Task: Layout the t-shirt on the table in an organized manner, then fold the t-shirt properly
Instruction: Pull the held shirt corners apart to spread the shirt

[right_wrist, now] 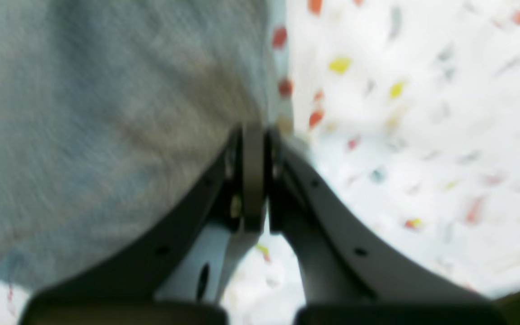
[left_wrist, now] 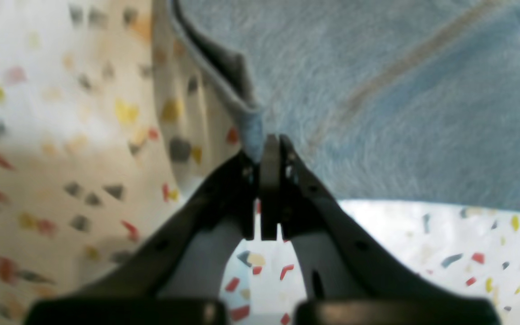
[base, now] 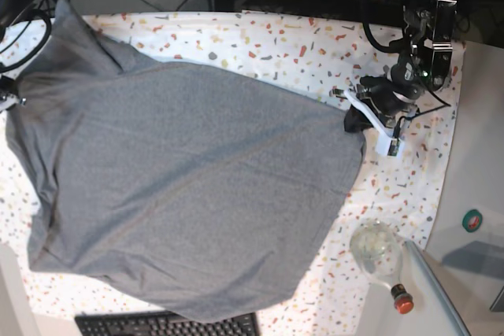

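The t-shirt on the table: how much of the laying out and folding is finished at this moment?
Done: the t-shirt is spread wide over the table, though crooked and wrinkled. In hand: the left gripper is shut on an edge of the fabric, and the right gripper is shut at the opposite edge, as if to pull it flat. Left: squaring it up and every fold; no fold is visible yet.

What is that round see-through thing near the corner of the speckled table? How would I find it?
Start at the big heather-grey cotton t-shirt spread over the speckled white table. Go past its lower edge toward the table's corner: there lies a round clear glass bottle with a red cap, the only see-through thing there.
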Tool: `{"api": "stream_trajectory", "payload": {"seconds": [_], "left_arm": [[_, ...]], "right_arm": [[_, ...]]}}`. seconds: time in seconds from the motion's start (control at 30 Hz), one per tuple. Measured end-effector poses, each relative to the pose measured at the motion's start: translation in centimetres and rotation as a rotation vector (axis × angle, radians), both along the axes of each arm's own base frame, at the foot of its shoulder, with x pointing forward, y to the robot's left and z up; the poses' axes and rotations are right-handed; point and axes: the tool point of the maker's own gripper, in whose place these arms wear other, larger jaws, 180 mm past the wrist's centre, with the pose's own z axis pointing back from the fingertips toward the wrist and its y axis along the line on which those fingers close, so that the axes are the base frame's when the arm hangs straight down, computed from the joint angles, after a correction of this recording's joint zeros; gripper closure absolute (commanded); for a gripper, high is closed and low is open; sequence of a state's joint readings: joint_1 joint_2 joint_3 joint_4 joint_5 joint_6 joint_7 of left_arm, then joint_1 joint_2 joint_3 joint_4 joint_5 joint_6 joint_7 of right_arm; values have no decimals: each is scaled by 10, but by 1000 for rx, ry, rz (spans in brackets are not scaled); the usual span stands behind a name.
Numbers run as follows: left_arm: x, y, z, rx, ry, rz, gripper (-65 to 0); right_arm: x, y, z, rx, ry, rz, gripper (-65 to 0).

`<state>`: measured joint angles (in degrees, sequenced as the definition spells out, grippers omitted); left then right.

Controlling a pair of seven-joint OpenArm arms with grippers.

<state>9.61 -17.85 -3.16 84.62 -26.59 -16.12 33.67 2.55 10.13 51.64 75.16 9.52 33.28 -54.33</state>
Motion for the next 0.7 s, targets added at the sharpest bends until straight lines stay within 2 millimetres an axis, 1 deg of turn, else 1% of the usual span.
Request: {"api": "stream_trajectory", "payload": {"seconds": [0.1,0.13,0.2,0.27,0.3,0.43,0.47,0.53,0.6,0.67,0.7], "left_arm": [[18,-14,29,-17,-82,-36,0],[20,-16,33,-17,-79,-43,0],[14,-11,28,7,-27,-46,0],[6,-5,23,14,-6,-30,0],[0,-1,20,19,7,-21,0],[-25,-4,4,12,65,-27,0],[-29,-4,1,11,76,-27,0],[-37,-6,-4,12,96,-31,0],[-40,-8,-6,7,103,-36,0],[-42,-5,-9,3,110,-22,0],[-44,-2,-14,3,124,-13,0]], "right_arm": [[12,5,28,-41,-33,19,0],[15,5,35,-53,-51,21,0],[9,-1,40,-58,-63,-22,0],[-4,-7,36,-54,-33,-53,0],[-7,-9,35,-54,-30,-64,0],[-7,-12,36,-62,-44,-65,0],[-7,-10,32,-61,-42,-57,0],[-11,-8,16,-60,-9,-49,0],[-10,-6,2,-57,11,-56,0],[-5,-9,-6,-51,8,-77,0],[-1,-10,-8,-55,2,-83,0]]}}
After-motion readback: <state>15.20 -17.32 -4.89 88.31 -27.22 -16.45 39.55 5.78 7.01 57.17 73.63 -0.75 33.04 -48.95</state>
